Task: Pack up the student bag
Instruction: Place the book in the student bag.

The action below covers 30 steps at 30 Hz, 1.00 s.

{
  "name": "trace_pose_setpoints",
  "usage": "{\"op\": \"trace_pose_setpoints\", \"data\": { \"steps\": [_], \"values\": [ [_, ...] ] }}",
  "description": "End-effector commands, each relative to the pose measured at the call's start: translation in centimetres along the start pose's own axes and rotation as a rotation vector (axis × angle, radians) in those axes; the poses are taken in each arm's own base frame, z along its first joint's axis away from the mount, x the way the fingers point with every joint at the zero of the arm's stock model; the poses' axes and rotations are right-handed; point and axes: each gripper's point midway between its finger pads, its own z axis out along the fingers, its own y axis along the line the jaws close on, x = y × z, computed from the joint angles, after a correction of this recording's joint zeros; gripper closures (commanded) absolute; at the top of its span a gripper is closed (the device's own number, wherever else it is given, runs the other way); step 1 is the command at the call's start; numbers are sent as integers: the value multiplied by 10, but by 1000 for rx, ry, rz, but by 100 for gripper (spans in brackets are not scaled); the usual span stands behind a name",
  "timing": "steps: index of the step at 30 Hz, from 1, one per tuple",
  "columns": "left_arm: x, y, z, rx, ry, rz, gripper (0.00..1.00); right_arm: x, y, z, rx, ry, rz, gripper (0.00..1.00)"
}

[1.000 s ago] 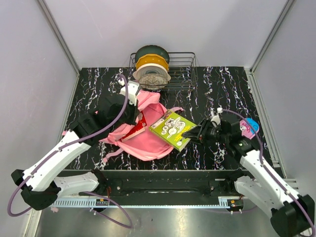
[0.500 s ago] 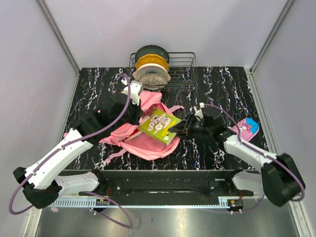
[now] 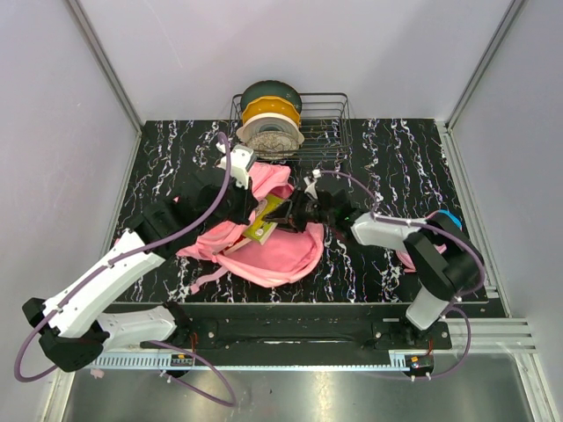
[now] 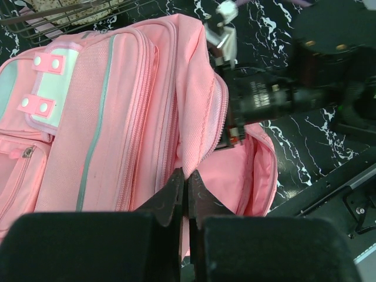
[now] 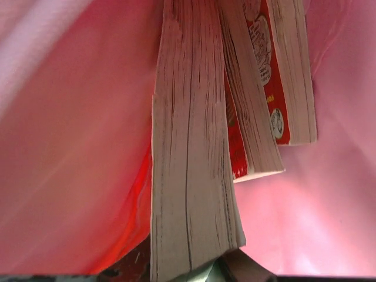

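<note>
Large soft pink backpack (image 3: 274, 257) lies mid black marbled desk (image 3: 396, 149), L tool (image 4: 187, 188) pinched tight on its mouth flap, R tool (image 3: 296, 214) part-closed round thick green-cover paperback (image 5: 191, 176) inside: recommend flap held high, paperback slid flat beside red-cover books (image 5: 261, 88), release only when fully in.

This is a robotics lab test cell rather than a lived-in room. Plain pale walls (image 3: 352, 53) are framed by bare aluminium struts (image 3: 104, 60) that box in a black marbled desk (image 3: 396, 149). The left arm (image 3: 110, 268) and right arm (image 3: 387, 230) are bolted to a metal rail (image 3: 290, 332) at the near edge and trail exposed purple cables (image 3: 25, 352). A wire basket (image 3: 339, 132) holds plates and bowls.
</note>
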Motion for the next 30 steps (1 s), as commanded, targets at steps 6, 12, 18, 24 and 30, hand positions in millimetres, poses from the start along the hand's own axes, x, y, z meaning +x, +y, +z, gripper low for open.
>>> {"op": "trace_pose_setpoints", "data": {
  "steps": [6,12,18,24,30],
  "values": [
    [-75,-25,-38,137,-294,-91,100,-11,37,50,-108,-58,-121,100],
    [-73,-27,-36,144,-293,-100,100,-8,16,64,-39,-48,-102,87],
    [-67,-20,-38,121,-300,-113,100,0,14,45,-16,-52,-160,43],
    [-59,-16,-36,111,-299,-125,98,5,21,25,-1,-66,-217,21],
    [-58,-14,-41,108,-313,-129,95,8,24,2,31,-99,-272,5]
  ]
}}
